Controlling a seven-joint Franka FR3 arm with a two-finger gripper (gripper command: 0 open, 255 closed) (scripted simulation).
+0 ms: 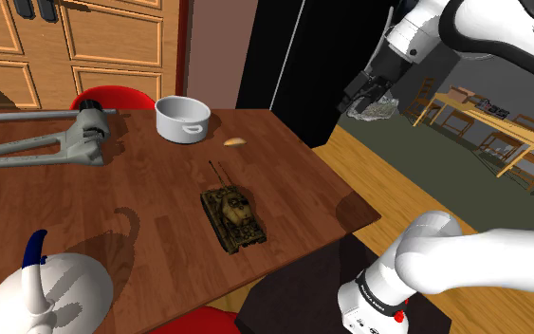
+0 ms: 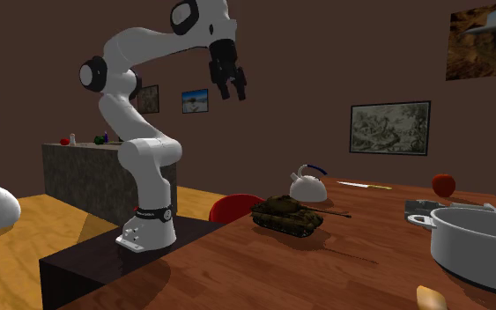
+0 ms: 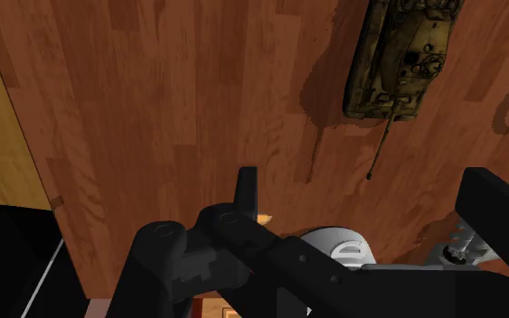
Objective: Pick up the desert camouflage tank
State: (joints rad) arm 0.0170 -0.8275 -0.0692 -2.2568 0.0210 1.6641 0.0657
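The tank (image 1: 233, 216), in mottled tan and brown, sits upright on the wooden worktop (image 1: 151, 180), roughly in the middle and close to the edge nearest the robot's stand. Its thin barrel points towards a white pot (image 1: 182, 118) further along the worktop, and nothing touches it. A small pale crust (image 1: 234, 142) lies between pot and tank. A large grey wrench (image 1: 46, 142) lies to the shoulder view's left of the pot, and a white kettle (image 1: 42, 294) with a blue handle stands at the near corner. The black gripper (image 1: 369, 95) hangs high in the air, well apart from the tank, its two fingers spread and holding nothing. A red chair (image 1: 113, 98) stands behind the worktop.
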